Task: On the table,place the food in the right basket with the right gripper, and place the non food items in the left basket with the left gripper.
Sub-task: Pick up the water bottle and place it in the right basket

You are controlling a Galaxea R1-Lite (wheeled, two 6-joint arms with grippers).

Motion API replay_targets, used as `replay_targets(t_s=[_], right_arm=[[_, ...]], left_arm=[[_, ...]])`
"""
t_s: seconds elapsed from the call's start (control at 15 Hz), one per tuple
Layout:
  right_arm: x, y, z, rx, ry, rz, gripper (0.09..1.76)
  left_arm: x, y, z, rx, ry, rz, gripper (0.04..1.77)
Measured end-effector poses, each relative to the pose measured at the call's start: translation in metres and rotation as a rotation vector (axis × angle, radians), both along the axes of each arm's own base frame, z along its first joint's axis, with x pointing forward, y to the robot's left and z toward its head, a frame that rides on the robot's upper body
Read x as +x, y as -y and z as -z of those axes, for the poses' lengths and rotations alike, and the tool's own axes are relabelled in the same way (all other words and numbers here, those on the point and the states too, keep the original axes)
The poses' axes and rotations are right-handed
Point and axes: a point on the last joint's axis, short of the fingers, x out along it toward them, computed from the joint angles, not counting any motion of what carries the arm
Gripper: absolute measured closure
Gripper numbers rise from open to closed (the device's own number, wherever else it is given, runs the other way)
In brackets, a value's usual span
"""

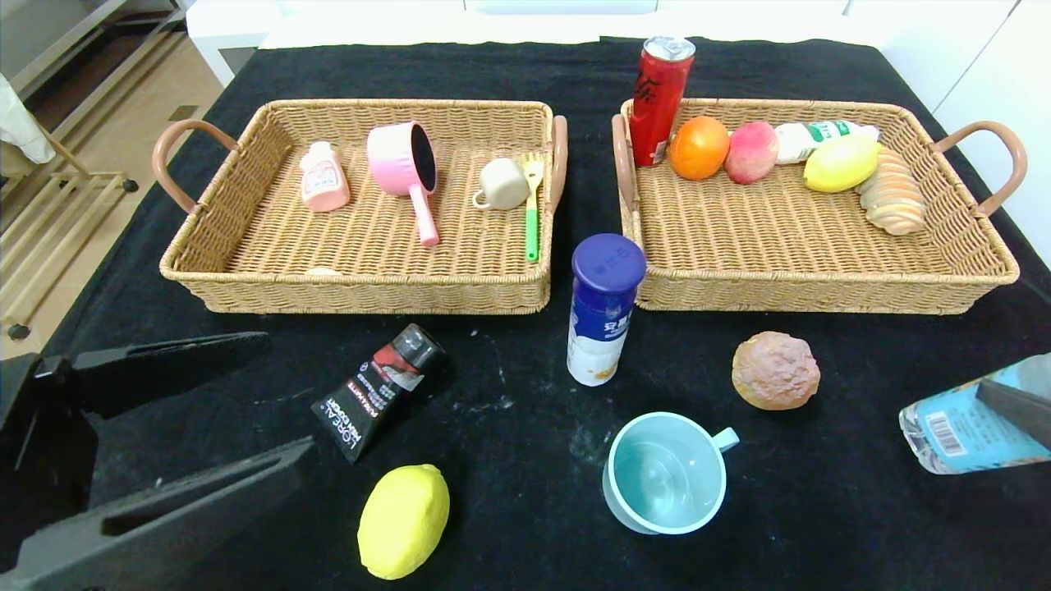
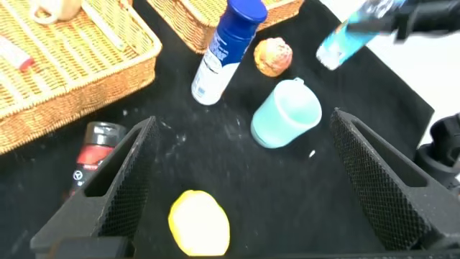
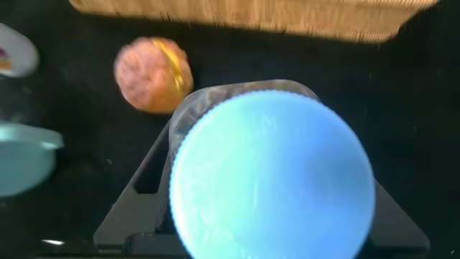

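left end effector (image 1: pixel 205 427): matte black; long flat fingers (image 2: pixel 122 183); mesh-textured pads | right end effector (image 1: pixel 1014 406): black

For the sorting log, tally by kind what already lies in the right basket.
Fruit: 3, an orange, a peach and a lemon
Can: 1
White bottle: 1
Bread: 1
Total in the right basket: 6
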Motion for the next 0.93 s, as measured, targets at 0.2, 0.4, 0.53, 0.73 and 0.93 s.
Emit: replay_targets(t_s=[0.2,0.4,0.53,0.73,0.93], right_arm=[[0.005,-0.003,-0.025,0.000,0.040,-0.013,0.77],[0.021,-0.009,-0.051,0.004,0.088,-0.017,0.77],[0.037,-0.014,-0.066,0.004,0.109,-0.018,0.77],[0.063,-0.023,-0.087,0.012,0.140,-0.016,0.77],[0.091,-0.031,-0.100,0.015,0.154,-0.008,0.77]], left_arm=[[0.000,0.000,0.001,0.004,-0.007,-0.002,0.09],[0.000,0.000,0.001,0.004,-0.007,-0.003,0.09],[-0.001,-0.001,0.000,0.002,-0.004,-0.006,0.09],[-0.001,-0.001,0.000,0.003,-0.003,-0.006,0.09],[-0.001,-0.001,0.000,0.003,-0.002,-0.009,0.09]])
